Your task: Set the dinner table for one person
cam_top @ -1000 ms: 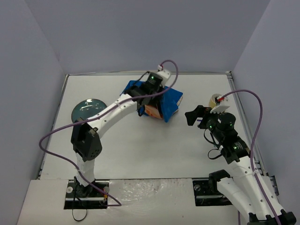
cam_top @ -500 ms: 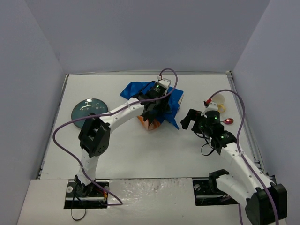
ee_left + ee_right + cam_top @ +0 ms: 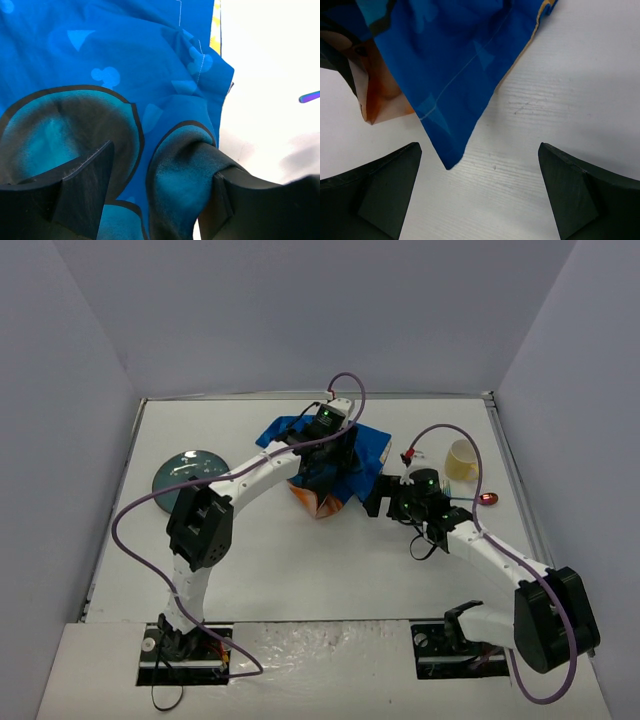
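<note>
Tabletop notes: dinner table [image 3: 300, 570] is the white slab filling the floor of the top view, under both arms. It is rigid and fixed, with nothing to grip, only a surface to lay things on. What needs handling is the blue printed placemat [image 3: 370, 445], crumpled near the table's far middle, orange underside showing at 1 fold. Soft, light, limp cloth; judged to sag and bunch if lifted at 1 point, and to slide easily on the smooth top. Left gripper [image 3: 162, 162] sits over the heap, jaws partly spread, 1 ridge of cloth between them against the finger at the right of its wrist view, not pinched. Right gripper [image 3: 479, 150] is spread wide, low over the table, a free blue corner pointing into the gap, touching neither finger. Best hold, I judge: that corner, plus a 2nd corner for the other arm, then draw flat. Plate [image 3: 187, 478] at left, cup [image 3: 461, 459] at right, both apart from the cloth.
</note>
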{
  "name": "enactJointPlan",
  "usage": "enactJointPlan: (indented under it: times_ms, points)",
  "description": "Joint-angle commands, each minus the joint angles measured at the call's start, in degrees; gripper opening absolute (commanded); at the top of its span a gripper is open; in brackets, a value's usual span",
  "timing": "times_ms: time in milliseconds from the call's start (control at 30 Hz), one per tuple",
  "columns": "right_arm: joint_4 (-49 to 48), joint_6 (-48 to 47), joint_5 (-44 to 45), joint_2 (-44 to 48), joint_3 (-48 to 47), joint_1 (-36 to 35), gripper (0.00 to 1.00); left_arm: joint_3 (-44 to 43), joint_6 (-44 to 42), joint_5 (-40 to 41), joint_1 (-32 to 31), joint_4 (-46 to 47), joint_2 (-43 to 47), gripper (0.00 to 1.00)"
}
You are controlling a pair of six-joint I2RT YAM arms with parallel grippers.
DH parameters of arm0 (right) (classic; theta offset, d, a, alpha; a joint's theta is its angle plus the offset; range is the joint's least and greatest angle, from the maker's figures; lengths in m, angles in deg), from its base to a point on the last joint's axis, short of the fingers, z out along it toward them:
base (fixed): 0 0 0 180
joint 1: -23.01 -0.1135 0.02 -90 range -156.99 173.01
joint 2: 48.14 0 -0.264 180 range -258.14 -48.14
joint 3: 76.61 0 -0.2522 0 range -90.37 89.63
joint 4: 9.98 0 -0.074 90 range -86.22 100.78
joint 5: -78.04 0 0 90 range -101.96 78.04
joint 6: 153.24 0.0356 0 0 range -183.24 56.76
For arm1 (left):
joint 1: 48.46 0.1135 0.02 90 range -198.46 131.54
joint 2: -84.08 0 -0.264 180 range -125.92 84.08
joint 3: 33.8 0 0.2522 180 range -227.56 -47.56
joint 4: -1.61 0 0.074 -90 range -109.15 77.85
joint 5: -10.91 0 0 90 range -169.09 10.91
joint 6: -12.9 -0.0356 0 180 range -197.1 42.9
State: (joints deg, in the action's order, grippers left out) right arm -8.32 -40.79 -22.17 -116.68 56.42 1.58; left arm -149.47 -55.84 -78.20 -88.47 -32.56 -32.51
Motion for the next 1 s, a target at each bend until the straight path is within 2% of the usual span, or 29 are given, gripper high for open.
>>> enactJointPlan:
  times_ms: [0,100,200,300,400,433,500,533,667,733,800,967]
  points:
    - [-8.6,-4.4,-1.1,-2.6,-3.8,-2.2,0.99,-1.9,1.0,-1.7,0.5,2.9,2.6,0.56]
    - [-11.2,-5.4,-0.8,-5.1,-4.8,-3.0,0.94,-2.0,0.8,-2.6,0.5,2.6,2.9,0.54]
    - [-12.7,-6.3,-1.3,-8.0,-5.9,-3.3,0.81,-1.7,0.7,-2.7,0.5,2.6,3.2,0.54]
    - [-13.2,-6.5,-1.7,-10.2,-6.8,-3.5,0.59,-1.5,0.8,-3.2,0.7,2.3,3.5,0.54]
    - [-13.3,-6.6,-0.8,-11.3,-7.2,-3.5,0.28,-0.9,1.5,-3.6,1.3,2.2,4.7,0.54]
    - [-13.2,-6.4,-0.2,-11.1,-7.4,-3.5,0.25,-0.5,1.8,-3.8,1.5,2.4,5.2,0.54]
    - [-12.8,-6.0,0.7,-10.2,-7.9,-3.5,0.04,1.6,2.7,-4.2,2.4,2.9,6.8,0.56]
    - [-12.5,-5.8,1.8,-9.9,-8.3,-3.5,0.0,2.5,3.5,-4.4,3.1,3.2,8.4,0.58]
    - [-9.5,-5.5,3.4,-9.4,-11.5,-3.5,0.0,8.4,5.6,-5.2,5.5,6.0,14.6,0.75]
    - [-8.2,-5.2,4.2,-9.5,-14.4,-3.5,0.0,12.0,5.9,-5.1,6.1,6.7,19.2,0.93]
    - [-6.3,-4.7,4.8,-10.2,-17.3,-3.5,0.0,15.2,5.7,-4.5,6.4,7.3,23.0,0.97]
    - [-1.7,-3.9,6.0,-12.5,-24.8,-3.5,0.0,28.7,8.8,-1.8,6.4,12.5,33.8,0.97]
